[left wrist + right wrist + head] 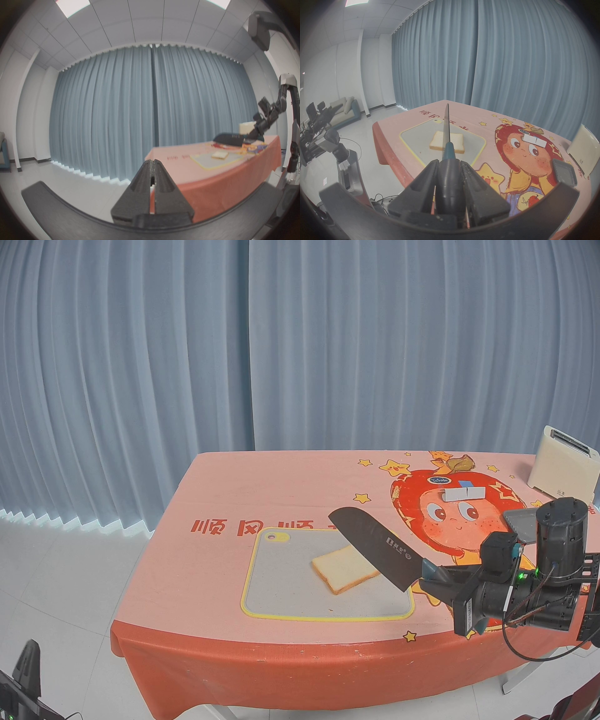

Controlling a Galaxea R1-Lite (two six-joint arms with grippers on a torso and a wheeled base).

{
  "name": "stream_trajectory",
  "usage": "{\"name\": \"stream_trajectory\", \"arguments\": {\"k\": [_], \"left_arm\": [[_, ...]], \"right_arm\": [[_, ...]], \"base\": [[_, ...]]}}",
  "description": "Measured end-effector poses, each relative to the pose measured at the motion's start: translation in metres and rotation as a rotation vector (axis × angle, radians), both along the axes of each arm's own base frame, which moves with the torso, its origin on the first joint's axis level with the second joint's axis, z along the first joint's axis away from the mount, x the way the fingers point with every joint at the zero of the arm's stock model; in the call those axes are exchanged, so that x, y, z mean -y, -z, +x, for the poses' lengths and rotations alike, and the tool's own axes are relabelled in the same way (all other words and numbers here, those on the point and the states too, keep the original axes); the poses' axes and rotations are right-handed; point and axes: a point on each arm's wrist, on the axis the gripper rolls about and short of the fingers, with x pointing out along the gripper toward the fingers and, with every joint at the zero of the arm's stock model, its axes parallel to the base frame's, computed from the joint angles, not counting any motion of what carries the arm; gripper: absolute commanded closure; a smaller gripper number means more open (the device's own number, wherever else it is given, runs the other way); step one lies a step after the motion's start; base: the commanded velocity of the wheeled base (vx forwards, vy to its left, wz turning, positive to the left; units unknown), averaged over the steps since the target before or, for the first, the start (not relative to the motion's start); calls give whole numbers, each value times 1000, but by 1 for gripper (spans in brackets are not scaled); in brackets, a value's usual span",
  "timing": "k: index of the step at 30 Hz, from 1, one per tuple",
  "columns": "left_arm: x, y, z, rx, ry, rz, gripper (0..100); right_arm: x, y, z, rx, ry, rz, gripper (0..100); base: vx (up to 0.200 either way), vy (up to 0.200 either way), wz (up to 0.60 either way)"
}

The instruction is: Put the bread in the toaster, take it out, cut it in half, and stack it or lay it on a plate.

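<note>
A slice of bread (pixel 342 569) lies flat on the grey, yellow-rimmed cutting board (pixel 281 590) near the table's front edge. My right gripper (pixel 432 580) is shut on the handle of a dark knife (pixel 375 545). The blade hangs edge-down just above the bread's right side, pointing back and to the left. In the right wrist view the gripper (pixel 448 162) holds the knife (pixel 446 123) in line over the middle of the bread (pixel 437 142). The cream toaster (pixel 564 466) stands at the table's far right. My left gripper (pixel 152 176) is shut and holds nothing, low and off the table's left side.
A small dark tray (pixel 520 524) lies on the table between the toaster and my right arm, seen as the dark tray (pixel 564 171) in the right wrist view. The tablecloth (pixel 250 490) is pink with a cartoon print. Bare cloth lies left of and behind the board.
</note>
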Motion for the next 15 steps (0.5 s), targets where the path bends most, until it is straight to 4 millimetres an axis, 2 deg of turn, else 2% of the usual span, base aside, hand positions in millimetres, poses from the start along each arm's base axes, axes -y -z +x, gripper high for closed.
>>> {"name": "stream_trajectory", "arguments": {"k": [7, 11, 15], "left_arm": [[0, -20, -4, 204, 14, -3, 100], [1, -24, -5, 222, 53, 20, 100], [2, -35, -3, 241, 70, 34, 100]], "right_arm": [[-7, 2, -8, -5, -25, -5, 100], [-9, 3, -11, -10, -41, -7, 100], [-9, 4, -12, -12, -44, -8, 100]], "base": [[0, 0, 0], [0, 0, 0], [0, 0, 0]]}}
